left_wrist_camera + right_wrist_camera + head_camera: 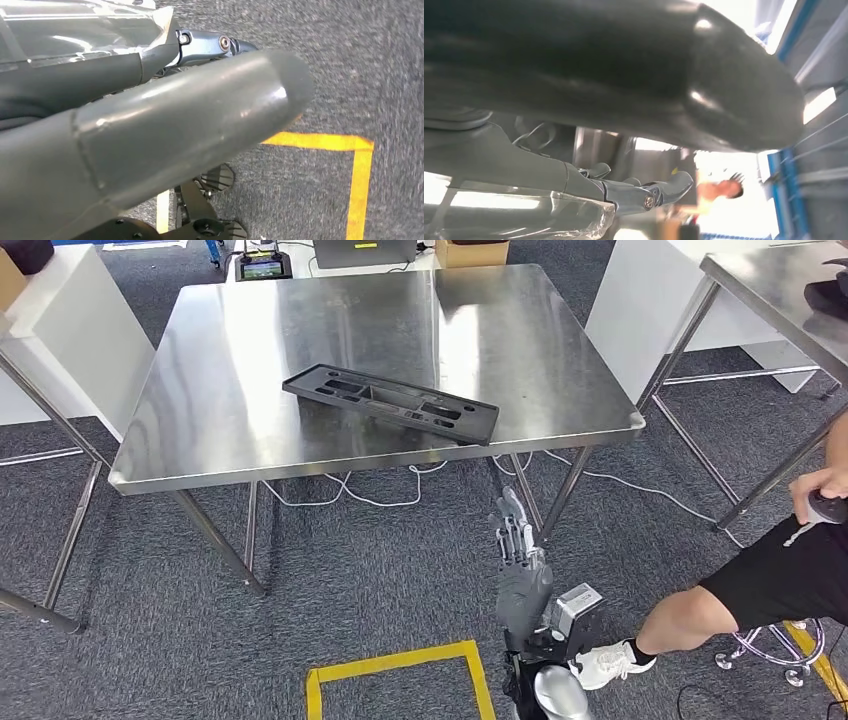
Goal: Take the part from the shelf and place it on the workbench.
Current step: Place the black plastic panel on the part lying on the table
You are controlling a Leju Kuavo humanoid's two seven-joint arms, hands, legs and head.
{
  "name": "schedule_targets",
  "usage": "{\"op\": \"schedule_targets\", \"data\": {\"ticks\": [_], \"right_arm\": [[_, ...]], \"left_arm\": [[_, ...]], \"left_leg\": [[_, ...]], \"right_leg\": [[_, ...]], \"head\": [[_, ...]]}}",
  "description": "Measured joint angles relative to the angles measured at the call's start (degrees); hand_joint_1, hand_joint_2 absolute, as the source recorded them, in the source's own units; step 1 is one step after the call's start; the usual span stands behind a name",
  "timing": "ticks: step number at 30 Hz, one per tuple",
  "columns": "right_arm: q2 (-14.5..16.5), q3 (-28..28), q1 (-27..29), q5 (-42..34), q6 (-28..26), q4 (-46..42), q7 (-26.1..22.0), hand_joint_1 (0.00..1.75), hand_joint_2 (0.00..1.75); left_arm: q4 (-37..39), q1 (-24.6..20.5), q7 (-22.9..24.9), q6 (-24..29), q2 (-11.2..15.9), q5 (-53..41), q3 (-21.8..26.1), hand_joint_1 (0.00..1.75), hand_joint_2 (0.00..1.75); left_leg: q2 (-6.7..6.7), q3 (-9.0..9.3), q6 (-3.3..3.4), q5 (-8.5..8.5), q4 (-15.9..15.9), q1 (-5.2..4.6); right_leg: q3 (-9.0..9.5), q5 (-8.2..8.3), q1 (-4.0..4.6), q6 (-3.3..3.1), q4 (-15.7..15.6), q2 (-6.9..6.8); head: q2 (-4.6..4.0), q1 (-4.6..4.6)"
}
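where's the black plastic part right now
In the head view the black part lies flat on the steel workbench, near its front edge and about midway between left and right, beyond the right hand.

A black part (392, 403) lies on the silver, mirror-bright workbench (250, 350). Speckled grey carpet (380, 590) carries yellow tape (400, 665) (a square outline); the right hand (520, 560) is grey.
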Motion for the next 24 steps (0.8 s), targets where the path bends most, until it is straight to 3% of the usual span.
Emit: {"op": "schedule_targets", "data": {"ticks": [1,3,4,5,6,8,10,11,13,15,16,18,19,20,21,22,24], "right_arm": [[-0.01,-1.10,0.09,0.63,-1.19,0.77,0.79,0.00,0.00],[-0.01,-3.57,0.15,1.87,-3.92,3.13,2.65,0.00,0.00],[-0.01,-4.97,0.24,2.40,-5.36,4.70,3.67,0.00,0.00],[0.01,-6.43,0.32,2.86,-6.66,6.45,4.71,0.00,0.00],[0.03,-8.01,0.34,3.35,-7.79,8.44,5.62,0.00,0.00],[0.05,-11.21,-0.16,4.68,-9.38,13.05,6.77,0.00,0.00],[0.04,-14.23,-1.27,6.12,-10.17,18.08,6.85,0.00,0.00],[0.04,-15.53,-1.82,6.62,-10.29,20.43,6.59,0.00,0.00],[0.04,-17.59,-2.45,7.39,-10.44,24.33,6.42,0.00,0.00],[0.07,-19.24,-3.40,8.31,-10.61,28.43,7.73,0.00,0.00],[0.02,-20.11,-4.21,8.82,-10.65,31.12,8.47,0.00,0.00],[-0.39,-22.16,-6.15,9.78,-10.80,37.93,9.13,0.00,0.00],[-0.84,-23.33,-6.99,10.40,-10.98,42.07,9.30,0.00,0.00],[-1.38,-24.42,-7.65,11.00,-11.12,46.08,9.85,0.00,0.00],[-2.03,-25.49,-8.15,11.58,-11.03,50.20,10.99,0.00,0.00],[-2.67,-26.34,-8.46,12.11,-10.64,53.83,12.83,0.00,0.00],[-3.76,-27.41,-8.68,13.22,-9.79,59.62,17.64,0.00,0.00]], "left_arm": [[0.02,-0.04,0.07,0.08,-0.01,0.10,0.05,0.00,0.00],[0.03,-0.04,0.06,0.19,0.02,0.16,0.17,0.00,0.00],[0.03,-0.01,0.04,0.23,0.04,0.18,0.27,0.00,0.00],[0.03,0.02,0.05,0.26,0.06,0.16,0.38,0.00,0.00],[0.03,0.05,0.15,0.27,0.07,0.10,0.49,0.00,0.00],[0.03,0.05,0.50,0.27,0.07,-0.13,0.67,0.00,0.00],[0.03,-0.02,0.80,0.28,0.07,-0.37,0.79,0.00,0.00],[0.03,-0.05,0.87,0.30,0.08,-0.45,0.85,0.00,0.00],[0.03,-0.03,0.93,0.31,0.12,-0.50,0.93,0.00,0.00],[0.04,0.06,1.00,0.31,0.30,-0.62,0.99,0.00,0.00],[0.05,0.10,1.03,0.27,0.38,-0.76,1.01,0.00,0.00],[0.07,0.08,1.06,0.09,0.47,-1.08,1.02,0.00,0.00],[0.08,0.06,1.06,-0.08,0.51,-1.28,1.01,0.00,0.00],[0.08,0.04,1.04,-0.24,0.57,-1.44,1.01,0.00,0.00],[0.08,0.04,1.00,-0.40,0.63,-1.60,1.00,0.00,0.00],[0.08,0.04,0.93,-0.55,0.71,-1.73,0.99,0.00,0.00],[0.08,-0.02,0.67,-0.81,0.82,-1.88,0.98,0.00,0.00]], "left_leg": [[0.18,-0.62,0.52,0.77,-0.29,0.01],[0.40,-2.16,1.20,2.05,-0.32,-0.17],[0.45,-2.99,1.32,2.66,-0.28,-0.30],[0.48,-3.76,1.35,3.28,-0.23,-0.41],[0.47,-4.51,1.31,3.87,-0.15,-0.53],[0.46,-5.81,1.08,4.92,0.18,-0.69],[0.50,-7.02,0.62,5.81,0.71,-1.00],[0.55,-7.40,0.35,6.22,0.92,-1.13],[0.62,-7.74,-0.19,7.03,1.03,-1.21],[0.40,-8.35,-0.82,5.77,2.06,-0.91],[0.27,-9.02,-1.19,3.61,3.80,-0.71],[0.09,-10.85,-1.93,-2.36,10.25,-0.38],[0.06,-11.56,-2.26,-4.47,13.89,-0.21],[0.06,-11.71,-2.54,-5.21,16.51,0.00],[0.08,-10.99,-2.77,-4.69,17.41,0.26],[0.10,-9.22,-2.92,-3.27,16.13,0.55],[0.01,-3.61,-3.18,-1.22,8.92,1.05]], "right_leg": [[-0.93,-1.85,0.10,-0.31,2.04,0.03],[-3.36,-7.05,0.07,-1.23,9.26,0.06],[-4.12,-8.74,0.04,-1.26,12.77,0.06],[-4.20,-9.44,0.04,-0.99,15.07,0.06],[-3.24,-9.07,0.07,-0.51,15.34,0.06],[1.80,-6.89,0.20,0.22,9.67,0.06],[7.51,-6.27,0.61,-0.06,1.36,0.06],[8.90,-6.49,0.83,-0.41,-1.24,0.07],[8.79,-6.52,0.99,-1.12,-2.44,0.04],[8.04,-5.63,0.36,-2.09,-2.52,-0.16],[7.53,-5.01,0.04,-2.67,-2.57,-0.24],[6.36,-3.82,-0.04,-3.30,-2.53,-0.34],[5.78,-3.25,-0.03,-3.29,-2.49,-0.42],[5.20,-2.70,-0.04,-3.11,-2.41,-0.53],[4.63,-2.23,-0.10,-2.87,-2.27,-0.64],[3.99,-1.87,-0.20,-2.59,-2.03,-0.72],[2.80,-1.42,-0.40,-2.04,-1.27,-0.78]], "head": [[0.00,0.03],[0.00,0.14],[0.00,0.15],[0.00,0.17],[0.01,0.16],[0.01,0.16],[0.01,0.11],[0.01,0.09],[0.02,-0.03],[0.02,-0.08],[0.02,-0.15],[0.02,-0.31],[0.02,-0.35],[0.01,-0.36],[0.01,-0.38],[0.01,-0.37],[0.02,-0.38]]}}
